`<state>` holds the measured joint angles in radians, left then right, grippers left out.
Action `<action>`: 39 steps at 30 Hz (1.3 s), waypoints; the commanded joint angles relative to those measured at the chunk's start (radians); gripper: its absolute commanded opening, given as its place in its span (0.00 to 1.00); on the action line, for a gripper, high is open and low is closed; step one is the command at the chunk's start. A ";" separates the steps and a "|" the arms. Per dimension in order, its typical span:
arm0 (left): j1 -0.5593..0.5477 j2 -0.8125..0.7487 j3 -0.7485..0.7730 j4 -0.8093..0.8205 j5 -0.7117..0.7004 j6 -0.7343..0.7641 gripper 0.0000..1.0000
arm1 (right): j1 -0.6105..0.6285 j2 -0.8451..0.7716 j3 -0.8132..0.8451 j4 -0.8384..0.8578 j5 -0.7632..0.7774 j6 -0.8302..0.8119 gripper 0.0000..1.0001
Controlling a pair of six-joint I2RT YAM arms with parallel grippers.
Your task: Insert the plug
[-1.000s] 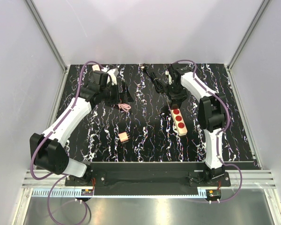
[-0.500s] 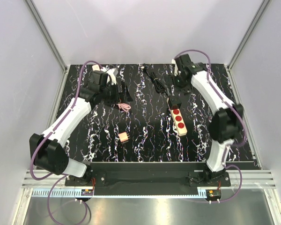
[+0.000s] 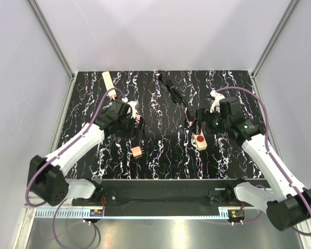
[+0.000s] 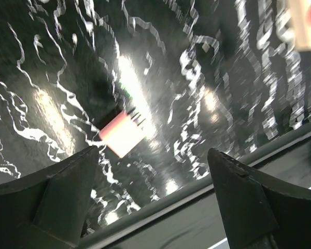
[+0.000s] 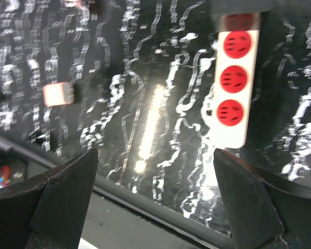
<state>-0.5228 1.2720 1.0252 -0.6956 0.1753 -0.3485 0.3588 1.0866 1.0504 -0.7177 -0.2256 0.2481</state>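
Observation:
A white power strip [image 3: 200, 141] with red sockets lies right of the table's middle; in the right wrist view [image 5: 233, 93] three of its sockets are bare. A black plug [image 3: 191, 122] on a black cord [image 3: 172, 89] sits at its far end and shows as a dark shape over the top socket [image 5: 238, 8]. How deep it sits cannot be told. My right gripper [image 3: 202, 121] [image 5: 155, 155] hovers open and empty over the strip's far half. My left gripper [image 3: 131, 122] [image 4: 151, 155] is open and empty above a small pink plug block [image 3: 137, 151] [image 4: 122, 134].
The pink block also shows in the right wrist view [image 5: 58, 94]. A second white strip [image 3: 108, 79] lies at the back left. A pink coiled cord [image 3: 137, 119] lies beside the left gripper. The table's dark front rail [image 3: 166, 182] runs along the near edge.
The right gripper has let go at the strip's far end, lifted and swung back toward the near right. The left gripper moved from the back left toward the middle, over the pink block.

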 commanded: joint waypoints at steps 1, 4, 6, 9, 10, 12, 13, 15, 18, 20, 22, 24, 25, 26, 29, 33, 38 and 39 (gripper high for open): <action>-0.006 0.088 0.038 0.007 0.047 0.094 0.92 | 0.008 -0.065 -0.024 0.119 -0.083 0.037 0.99; -0.006 0.208 0.087 -0.036 -0.002 0.112 0.92 | 0.008 -0.103 -0.038 0.119 -0.109 0.039 0.99; -0.006 0.282 0.088 -0.058 -0.023 0.124 0.92 | 0.008 -0.140 -0.053 0.115 -0.121 0.042 0.99; -0.009 0.348 0.055 -0.065 0.022 0.141 0.93 | 0.008 -0.194 -0.087 0.106 -0.141 0.031 0.99; -0.014 0.358 0.044 -0.064 0.029 0.144 0.94 | 0.006 -0.206 -0.095 0.103 -0.130 0.028 1.00; -0.040 0.375 0.027 -0.062 0.030 0.163 0.95 | 0.008 -0.234 -0.116 0.095 -0.129 0.022 1.00; -0.051 0.374 0.026 -0.062 0.036 0.169 0.96 | 0.008 -0.241 -0.121 0.093 -0.132 0.016 1.00; -0.091 0.371 0.024 -0.061 0.053 0.183 0.96 | 0.008 -0.255 -0.130 0.090 -0.135 0.014 1.00; -0.131 0.372 0.021 -0.062 0.052 0.192 0.97 | 0.008 -0.267 -0.133 0.081 -0.150 0.013 1.00; -0.146 0.395 0.024 -0.068 0.044 0.194 0.97 | 0.008 -0.275 -0.136 0.081 -0.152 0.013 1.00; -0.155 0.415 0.035 -0.084 0.018 0.186 0.96 | 0.008 -0.284 -0.141 0.083 -0.150 0.014 1.00; -0.172 0.420 0.041 -0.094 0.003 0.178 0.95 | 0.008 -0.287 -0.144 0.081 -0.150 0.016 1.00; -0.180 0.417 0.048 -0.107 -0.003 0.177 0.95 | 0.008 -0.289 -0.147 0.080 -0.152 0.016 1.00; -0.193 0.415 0.053 -0.113 -0.013 0.175 0.95 | 0.008 -0.290 -0.150 0.078 -0.152 0.019 1.00; -0.210 0.414 0.070 -0.125 -0.046 0.171 0.95 | 0.008 -0.303 -0.158 0.077 -0.149 0.022 1.00; -0.213 0.451 0.093 -0.130 -0.105 0.178 0.90 | 0.008 -0.313 -0.150 0.073 -0.149 0.025 1.00; -0.220 0.490 0.121 -0.130 -0.123 0.189 0.86 | 0.008 -0.306 -0.138 0.061 -0.144 0.020 1.00; -0.220 0.498 0.127 -0.130 -0.128 0.190 0.86 | 0.006 -0.304 -0.138 0.061 -0.139 0.020 1.00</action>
<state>-0.7372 1.7546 1.1053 -0.8204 0.0891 -0.1787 0.3599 0.7876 0.8917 -0.6575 -0.3599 0.2741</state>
